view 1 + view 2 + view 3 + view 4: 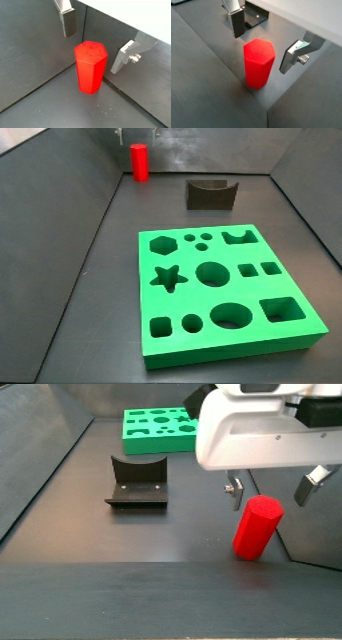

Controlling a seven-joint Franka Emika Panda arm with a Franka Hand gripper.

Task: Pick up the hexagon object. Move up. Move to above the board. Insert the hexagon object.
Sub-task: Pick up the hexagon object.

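The hexagon object (90, 67) is a bright red peg. It stands straight up on the dark floor, close to the corner where two grey walls meet. In both wrist views it sits between the two silver fingers (236, 22) of the hand (95, 45), but the fingers do not touch it. The hand is wide open and holds nothing. In a side view the hand (274, 487) hangs just above the peg's top, with a finger on each side.

The fixture (138, 482) stands well apart from the peg, nearer the middle of the floor. Beyond the fixture lies the board (225, 293), big and green, with many shaped holes. Its hexagon hole (163, 245) is at the corner of the board close to the fixture.

The step now looks like the pick-up. To do it well, the hand should come straight down so the peg stays in the middle. The pads should press on two flat sides, not on edges. The wall is close, so the hand should go slowly.
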